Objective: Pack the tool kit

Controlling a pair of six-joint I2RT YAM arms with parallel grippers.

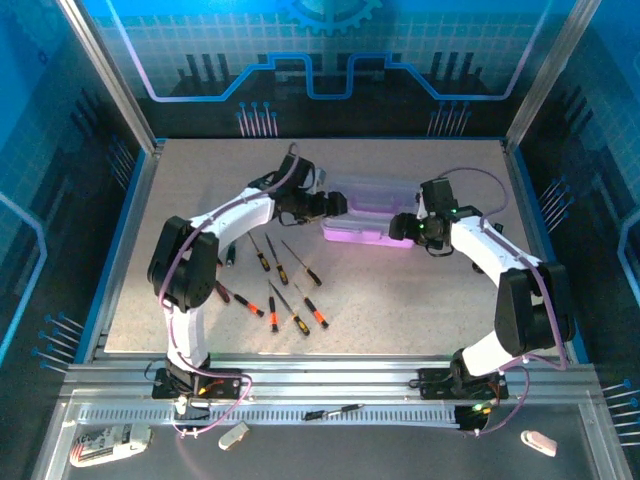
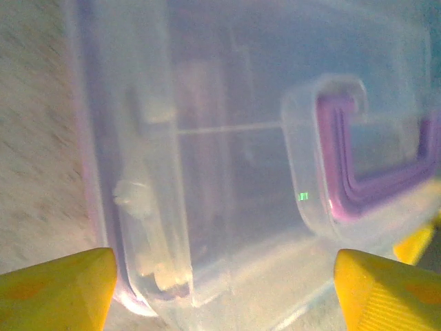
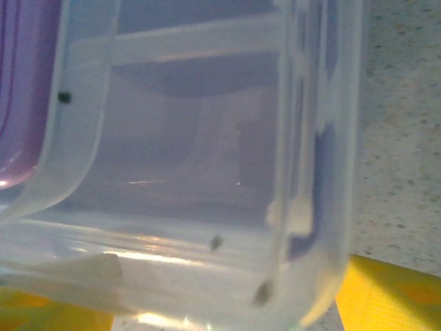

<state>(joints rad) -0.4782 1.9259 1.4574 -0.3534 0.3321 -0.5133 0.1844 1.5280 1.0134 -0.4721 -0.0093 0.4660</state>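
The clear lid of the case, with its purple handle, lies closest to the lens; the case sits far-centre on the counter and, as far as the blur allows, looks empty. The left fingers stand open around its left end, and the right fingers are spread about its right end, though I cannot tell whether they press it. The screwdrivers lie loose to its near left, and I judge that an uneven squeeze could skid or twist the slick case, or flex the lid free.
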